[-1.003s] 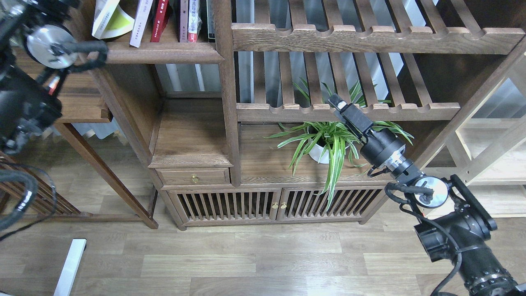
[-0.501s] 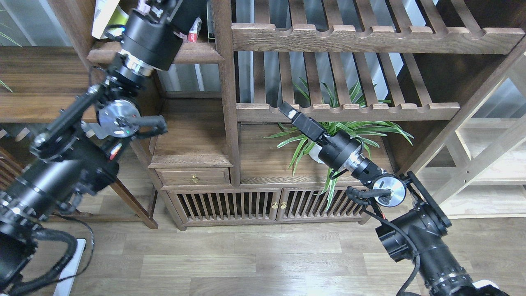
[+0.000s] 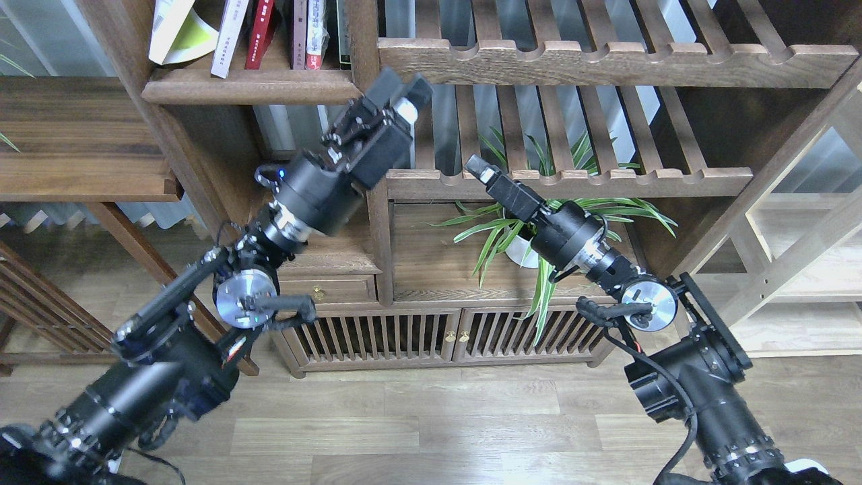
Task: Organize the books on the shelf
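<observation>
The books stand on the top-left shelf (image 3: 249, 87), a dark-brown board with a rounded front edge. The large yellow-green one (image 3: 176, 30) leans at the left. The white-lavender one (image 3: 229, 34) and the red one (image 3: 260, 34) lean beside it, with further spines (image 3: 315, 30) to the right. My left gripper (image 3: 399, 91) is below and to the right of that shelf, in front of the upright post; its fingers look spread and hold nothing. My right gripper (image 3: 475, 165) points up-left at the slatted rack's front rail; its fingers cannot be told apart.
Two slatted racks with scalloped rails (image 3: 606, 64) fill the right. A potted spider plant (image 3: 532, 236) stands behind my right wrist. A small drawer (image 3: 323, 291) and slatted cabinet doors (image 3: 417, 333) are below. Pale shelving (image 3: 808, 269) is at the far right, and a dark side table (image 3: 81, 135) at the left.
My left arm has swung down and right from the book shelf to the upright post, holding nothing. My right gripper has shifted slightly. The books have not moved.
</observation>
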Robot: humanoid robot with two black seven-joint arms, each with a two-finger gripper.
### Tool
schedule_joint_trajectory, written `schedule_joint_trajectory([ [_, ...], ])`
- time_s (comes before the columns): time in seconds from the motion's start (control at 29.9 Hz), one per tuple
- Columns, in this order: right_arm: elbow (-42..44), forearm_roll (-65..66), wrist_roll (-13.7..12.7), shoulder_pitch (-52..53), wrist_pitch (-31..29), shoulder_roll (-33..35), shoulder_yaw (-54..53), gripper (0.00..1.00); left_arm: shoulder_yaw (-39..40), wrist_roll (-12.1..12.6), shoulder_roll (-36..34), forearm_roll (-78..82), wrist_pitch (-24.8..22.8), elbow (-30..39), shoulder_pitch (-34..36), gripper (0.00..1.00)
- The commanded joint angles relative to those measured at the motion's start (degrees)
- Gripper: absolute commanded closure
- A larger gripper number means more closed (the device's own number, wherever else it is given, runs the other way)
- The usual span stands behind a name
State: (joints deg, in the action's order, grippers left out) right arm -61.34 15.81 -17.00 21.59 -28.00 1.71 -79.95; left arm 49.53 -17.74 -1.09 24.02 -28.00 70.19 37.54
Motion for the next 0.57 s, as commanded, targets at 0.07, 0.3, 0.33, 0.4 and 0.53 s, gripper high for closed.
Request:
schedule_joint_trajectory([
  [0.07, 0.0, 0.0, 0.0, 0.1, 0.0, 1.5, -0.1, 0.01, -0.3, 0.3, -0.6, 0.1, 0.0, -0.2, -0.5, 0.01],
  [0.3, 0.0, 0.0, -0.1, 0.9, 0.0, 2.7, -1.4, 0.01, -0.4, 1.7, 0.0, 0.0, 0.0, -0.5, -0.5, 0.01],
  [0.33, 0.0, 0.0, -0.1, 0.9, 0.0, 2.7, -1.4, 0.01, -0.4, 2.0, 0.0, 0.0, 0.0, -0.5, -0.5, 0.01],
  [0.4, 0.0, 0.0, 0.0, 0.9, 0.0, 2.7, -1.4, 0.01, -0.4, 2.3, 0.1, -0.1, 0.0, -0.6, -0.5, 0.01],
  [0.53, 0.0, 0.0, 0.0, 0.9, 0.0, 2.8, -1.5, 0.02, -0.3, 2.3, 0.6, -0.1, 0.0, -0.8, -0.4, 0.01],
])
